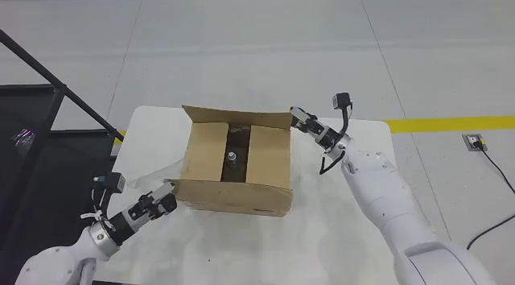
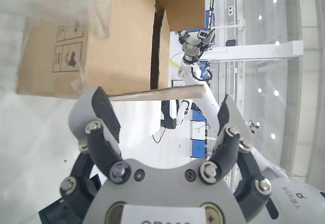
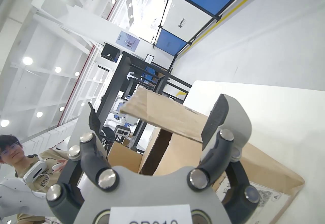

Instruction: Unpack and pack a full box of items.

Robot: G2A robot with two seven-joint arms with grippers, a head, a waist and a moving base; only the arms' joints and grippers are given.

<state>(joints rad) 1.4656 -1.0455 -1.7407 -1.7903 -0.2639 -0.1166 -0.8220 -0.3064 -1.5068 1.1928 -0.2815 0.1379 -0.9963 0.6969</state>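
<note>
- In the middle of the white table [image 1: 338, 229] sits a brown cardboard box [image 1: 233, 192]. Two of its top flaps are folded in, with a dark gap between them.
- In the gap a small round thing [image 1: 231, 156] shows. I cannot tell what it is.
- At the box's near corner, the left gripper [image 2: 162, 95] has its fingers spread wide. The thin edge of a side flap [image 2: 177, 91] lies between them, and its end touches one finger pad [image 2: 104, 105].
- At the far corner, the right gripper [image 3: 156, 101] is spread wide too. Another flap [image 3: 165, 113] lies between its fingers and reaches one pad [image 3: 215, 120].
- A strip of clear tape [image 1: 149, 179] hangs off the box, beside the left gripper.
- The floor [image 1: 241, 35] is pale grey with a yellow line [image 1: 451, 124].
- Round lamps [image 3: 27, 60] shine on the white ceiling.
</note>
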